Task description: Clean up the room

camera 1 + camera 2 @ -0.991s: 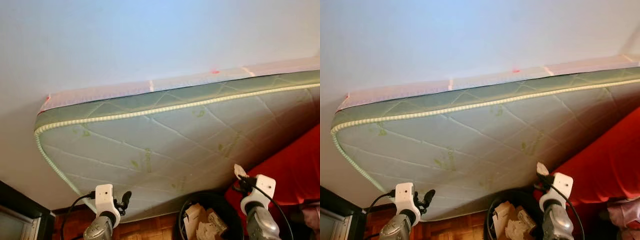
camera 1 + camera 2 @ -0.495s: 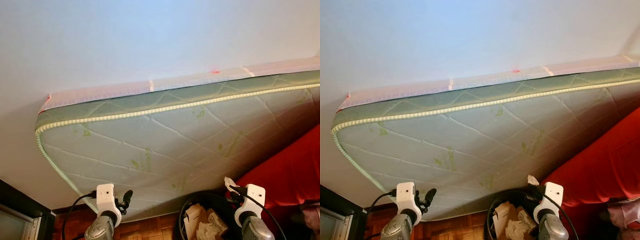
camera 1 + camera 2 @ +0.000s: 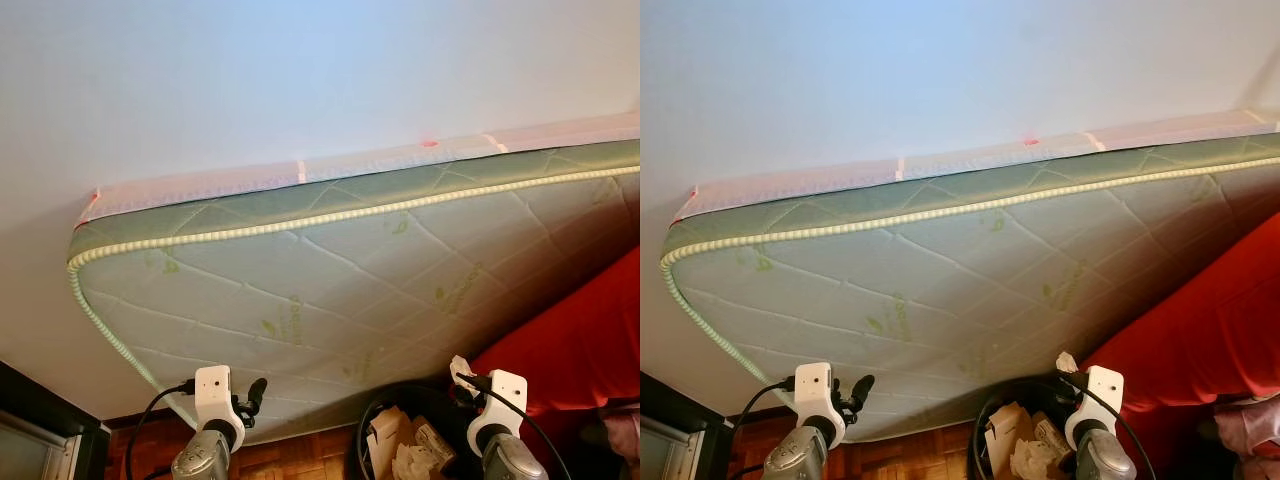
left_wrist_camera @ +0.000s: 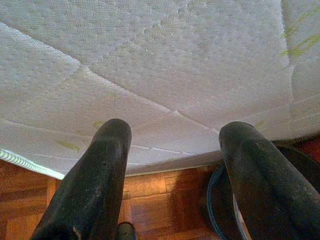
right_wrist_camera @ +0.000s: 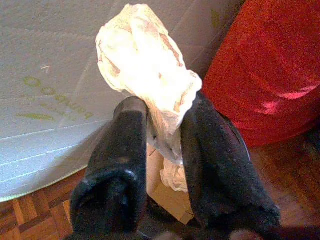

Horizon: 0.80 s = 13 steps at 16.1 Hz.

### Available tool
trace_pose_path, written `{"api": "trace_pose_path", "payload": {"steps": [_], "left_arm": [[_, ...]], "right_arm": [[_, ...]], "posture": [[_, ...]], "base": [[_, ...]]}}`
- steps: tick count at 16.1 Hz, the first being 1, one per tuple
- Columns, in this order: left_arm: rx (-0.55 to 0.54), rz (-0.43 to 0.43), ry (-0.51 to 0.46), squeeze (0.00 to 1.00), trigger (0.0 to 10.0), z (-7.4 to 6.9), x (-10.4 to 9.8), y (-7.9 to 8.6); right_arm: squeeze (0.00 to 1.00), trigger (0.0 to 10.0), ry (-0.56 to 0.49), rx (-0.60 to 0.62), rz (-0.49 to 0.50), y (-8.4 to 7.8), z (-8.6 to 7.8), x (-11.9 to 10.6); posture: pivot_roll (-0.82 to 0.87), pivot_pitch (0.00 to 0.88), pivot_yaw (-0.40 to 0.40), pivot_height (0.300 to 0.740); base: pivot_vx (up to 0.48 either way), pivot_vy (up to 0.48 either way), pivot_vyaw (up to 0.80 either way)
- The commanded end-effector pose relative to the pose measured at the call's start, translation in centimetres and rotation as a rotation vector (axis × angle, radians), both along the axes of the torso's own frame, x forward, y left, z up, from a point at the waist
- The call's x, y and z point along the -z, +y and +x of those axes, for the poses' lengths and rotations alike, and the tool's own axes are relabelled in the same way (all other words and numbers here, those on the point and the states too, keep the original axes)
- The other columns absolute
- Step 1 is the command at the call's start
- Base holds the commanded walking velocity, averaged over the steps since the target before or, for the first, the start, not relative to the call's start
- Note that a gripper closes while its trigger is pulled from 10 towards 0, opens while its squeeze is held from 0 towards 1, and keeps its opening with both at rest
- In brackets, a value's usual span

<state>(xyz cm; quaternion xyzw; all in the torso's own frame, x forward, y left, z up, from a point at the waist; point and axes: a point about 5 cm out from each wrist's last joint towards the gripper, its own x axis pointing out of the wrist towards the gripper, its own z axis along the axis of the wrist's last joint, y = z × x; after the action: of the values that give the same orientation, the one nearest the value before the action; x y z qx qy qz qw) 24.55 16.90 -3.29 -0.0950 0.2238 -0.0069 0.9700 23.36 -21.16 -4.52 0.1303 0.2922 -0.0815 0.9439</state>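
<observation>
A crumpled white tissue (image 5: 150,65), thin and wrinkled like soft paper, is pinched between the two black fingers of the right gripper (image 5: 162,150); its loose bulk puffs out above the fingertips and a tail hangs down between them. In the head views the same wad shows as a small pale tuft (image 3: 461,368) at the tip of the raised right arm, held just above a round black bin (image 3: 992,420).

The bin holds torn cardboard and crumpled paper (image 3: 400,450). The right wrist view shows a brown cardboard corner below the fingers, and the glossy red fabric (image 5: 270,70) close beside them.

The left gripper (image 4: 172,150) is raised to the left of the bin, its fingers spread apart with nothing between them. Its wrist view looks up at the quilted underside of a mattress (image 3: 330,270) and down at a reddish parquet floor (image 4: 150,200), with the bin's dark rim at one side.

The mattress leans against a plain white wall (image 3: 250,80). It is pale green, stitched in diamond panels with faint green lettering, and edged with a ribbed cord; a white strip runs along its top side. To the right of the bin the red fabric (image 3: 580,340) falls in smooth folds.
</observation>
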Motion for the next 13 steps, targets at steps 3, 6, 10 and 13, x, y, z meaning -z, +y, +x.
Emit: {"api": "trace_pose_path", "payload": {"steps": [3,6,10,13], "left_arm": [[-0.012,0.0,0.029,0.0,10.0,-0.5,0.4,0.4],[-0.012,0.001,0.033,0.0,10.0,-0.6,0.5,0.4],[-0.011,0.003,0.037,0.0,10.0,-0.5,0.5,0.5],[-0.01,0.004,0.038,0.0,10.0,-0.4,0.4,0.4]], "right_arm": [[1.0,10.0,0.057,0.024,-0.031,-0.5,-1.0,0.7],[1.0,10.0,0.072,0.032,-0.031,-0.6,-1.3,0.9],[1.0,10.0,0.091,0.012,-0.007,-0.3,-1.6,1.2],[1.0,10.0,0.099,-0.042,0.074,0.7,-1.8,1.5]], "posture": [[0.1,0.081,-0.006,0.74],[0.1,0.081,-0.006,0.74],[0.11,0.082,-0.005,0.74],[0.11,0.083,-0.005,0.74]], "base": [[0.0,0.0,0.0],[0.0,0.0,0.0],[0.0,0.0,0.0],[0.0,0.0,0.0]]}}
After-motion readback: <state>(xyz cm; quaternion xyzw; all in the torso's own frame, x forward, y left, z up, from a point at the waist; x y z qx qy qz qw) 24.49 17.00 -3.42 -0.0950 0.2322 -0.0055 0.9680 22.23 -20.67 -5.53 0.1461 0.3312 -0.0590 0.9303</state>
